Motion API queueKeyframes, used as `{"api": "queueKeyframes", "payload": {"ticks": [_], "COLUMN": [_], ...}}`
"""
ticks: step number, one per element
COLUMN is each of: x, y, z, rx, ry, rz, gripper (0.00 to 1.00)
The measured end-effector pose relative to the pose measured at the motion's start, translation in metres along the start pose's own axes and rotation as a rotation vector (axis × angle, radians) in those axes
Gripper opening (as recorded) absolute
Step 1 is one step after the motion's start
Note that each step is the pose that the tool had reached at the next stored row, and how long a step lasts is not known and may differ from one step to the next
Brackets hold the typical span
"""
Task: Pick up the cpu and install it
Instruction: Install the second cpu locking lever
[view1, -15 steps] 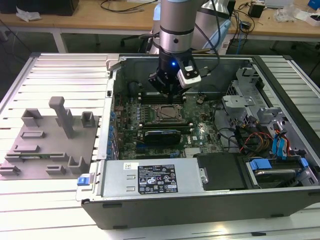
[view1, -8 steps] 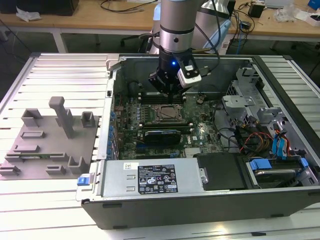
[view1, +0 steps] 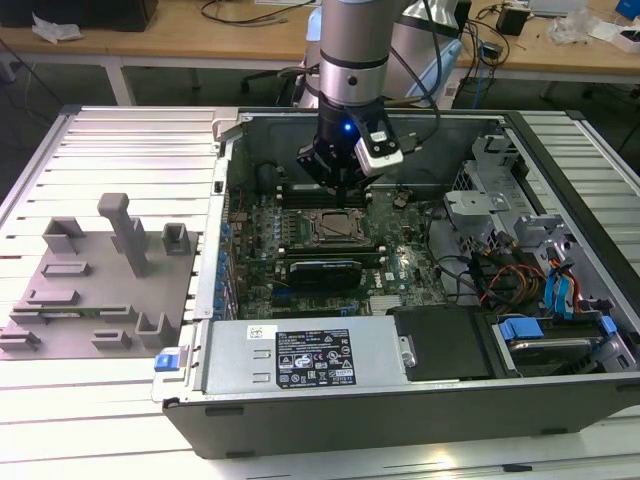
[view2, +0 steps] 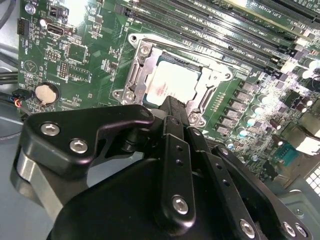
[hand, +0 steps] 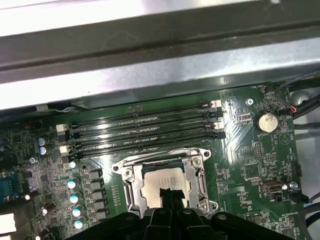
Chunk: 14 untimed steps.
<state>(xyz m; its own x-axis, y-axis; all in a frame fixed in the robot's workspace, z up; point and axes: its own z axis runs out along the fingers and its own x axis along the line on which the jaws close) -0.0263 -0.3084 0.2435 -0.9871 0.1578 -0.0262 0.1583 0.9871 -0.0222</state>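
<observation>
The black gripper (view1: 335, 178) hangs over the open metal socket frame (hand: 165, 180) on the green motherboard (view2: 75, 55), closed and holding nothing, while the silver-grey square cpu (view2: 172, 82) lies seated inside, apparently placed for installing.

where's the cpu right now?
In both wrist views the cpu sits in the socket frame on the motherboard, beside the memory slots, with the gripper just above its edge.

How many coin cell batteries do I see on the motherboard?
1: the coin cell battery sits on the motherboard beside the socket frame, also in the second wrist view. Others may be hidden behind the gripper.
</observation>
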Motion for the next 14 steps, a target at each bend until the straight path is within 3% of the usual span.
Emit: {"api": "queueKeyframes", "payload": {"ticks": [6, 9, 14], "x": [-0.0025, -0.0050, -0.0075], "y": [-0.0156, -0.0310, -0.0468], "z": [0.0004, 0.0008, 0.0012], "rx": [0.0000, 0.0000, 0.0000], "ry": [0.0000, 0.0000, 0.0000], "rz": [0.000, 0.000, 0.000], "gripper": [0.11, 0.11, 0.11]}}
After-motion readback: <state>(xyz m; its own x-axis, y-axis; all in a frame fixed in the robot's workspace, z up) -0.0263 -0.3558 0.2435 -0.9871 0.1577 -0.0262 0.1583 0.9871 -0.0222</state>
